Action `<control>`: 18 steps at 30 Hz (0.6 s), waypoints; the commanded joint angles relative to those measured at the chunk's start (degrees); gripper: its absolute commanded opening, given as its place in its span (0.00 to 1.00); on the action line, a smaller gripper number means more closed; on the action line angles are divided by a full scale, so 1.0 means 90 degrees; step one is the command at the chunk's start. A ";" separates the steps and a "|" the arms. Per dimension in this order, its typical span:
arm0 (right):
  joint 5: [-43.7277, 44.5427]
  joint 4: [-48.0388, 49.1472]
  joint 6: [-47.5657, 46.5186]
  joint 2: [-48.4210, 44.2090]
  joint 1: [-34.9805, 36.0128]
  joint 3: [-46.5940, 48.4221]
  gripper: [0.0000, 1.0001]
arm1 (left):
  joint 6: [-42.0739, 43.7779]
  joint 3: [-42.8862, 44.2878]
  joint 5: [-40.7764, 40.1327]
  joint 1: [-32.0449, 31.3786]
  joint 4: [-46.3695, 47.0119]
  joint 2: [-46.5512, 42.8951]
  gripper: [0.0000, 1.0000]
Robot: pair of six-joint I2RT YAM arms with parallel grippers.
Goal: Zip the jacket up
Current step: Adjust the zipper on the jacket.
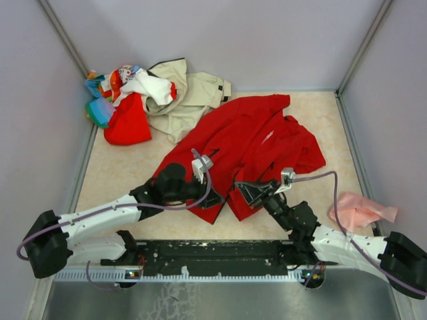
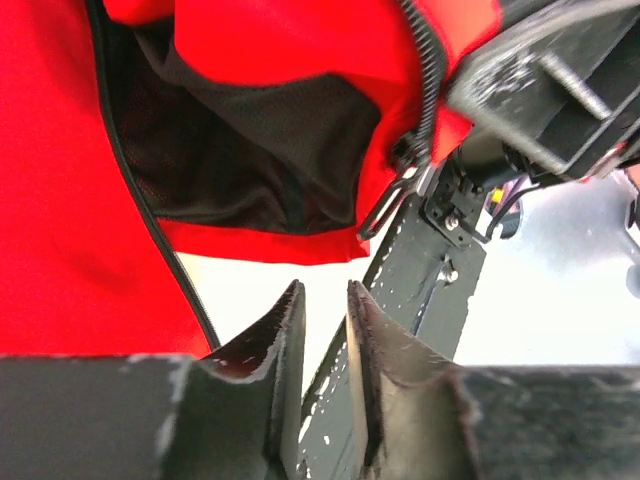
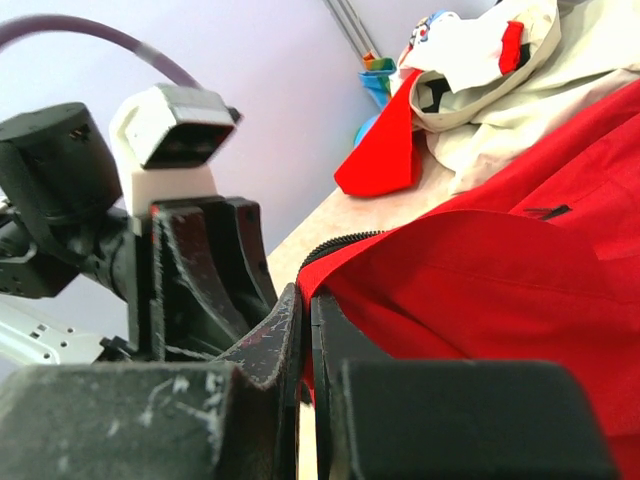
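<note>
Left gripper (image 2: 325, 290), seen from its wrist camera, has its two dark fingers a narrow gap apart with nothing between them; pale table shows through the gap. It hovers just short of the jacket (image 1: 260, 140), near the bottom of the open front. Beyond its fingertips, the red front panel folds back to show black mesh lining (image 2: 250, 150). A line of black zipper teeth (image 2: 432, 90) runs down toward the right gripper (image 3: 307, 300).

From its own wrist camera, the right gripper's fingers are pressed together on the red edge of the jacket, low on the front opening. From above, the two grippers sit close together at the garment's near hem, one on each side of the opening.

The jacket lies spread across the middle of the beige table (image 1: 120, 173), unzipped, with its collar toward the far wall and a small white logo on the chest. A beige jacket (image 1: 193, 93) and a smaller red garment (image 1: 127, 123) are piled with mixed clothes in the far left corner. A pink cloth (image 1: 360, 210) lies apart, near the right wall.
</note>
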 commanded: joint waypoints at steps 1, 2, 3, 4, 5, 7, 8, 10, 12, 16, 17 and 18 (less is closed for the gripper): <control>-0.0043 0.0291 -0.0005 0.0066 -0.0043 -0.0194 0.00 | -0.0182 -0.0092 -0.0526 -0.0006 0.0479 -0.0615 0.32; -0.0087 0.0272 0.0000 0.0078 -0.0039 -0.0190 0.00 | -0.0254 -0.0124 -0.0661 0.0016 0.0610 -0.0700 0.34; -0.0142 0.0253 0.0012 0.0095 -0.0043 -0.0173 0.00 | -0.0313 -0.0136 -0.0788 0.0033 0.0731 -0.0763 0.35; -0.0216 0.0229 0.0020 0.0109 -0.0042 -0.0161 0.00 | -0.0361 -0.0127 -0.0883 0.0051 0.0816 -0.0785 0.36; -0.0272 0.0207 0.0046 0.0132 -0.0044 -0.0151 0.00 | -0.0402 -0.0108 -0.0954 0.0070 0.0920 -0.0809 0.37; -0.0365 0.0183 0.0103 0.0152 -0.0044 -0.0159 0.00 | -0.0466 -0.0060 -0.1025 0.0109 0.1092 -0.0765 0.39; -0.0399 0.0174 0.0119 0.0152 -0.0041 -0.0167 0.00 | -0.0505 0.0002 -0.1043 0.0138 0.1127 -0.0718 0.41; -0.0471 0.0136 0.0145 0.0152 -0.0044 -0.0178 0.00 | -0.0591 0.0122 -0.0956 0.0227 0.1186 -0.0571 0.42; -0.0534 0.0105 0.0144 0.0162 -0.0044 -0.0179 0.00 | -0.0780 0.0207 -0.0740 0.0347 0.1296 -0.0407 0.46; -0.0703 0.0049 0.0088 0.0207 -0.0039 -0.0142 0.00 | -0.1138 0.0261 -0.0215 0.0533 0.1665 -0.0065 0.48; -0.0752 0.0052 0.0073 0.0229 -0.0039 -0.0125 0.00 | -0.1191 0.0295 -0.0096 0.0539 0.1707 0.0019 0.49; -0.0795 0.0058 0.0067 0.0265 -0.0043 -0.0114 0.00 | -0.1230 0.0333 0.0011 0.0547 0.1751 0.0103 0.50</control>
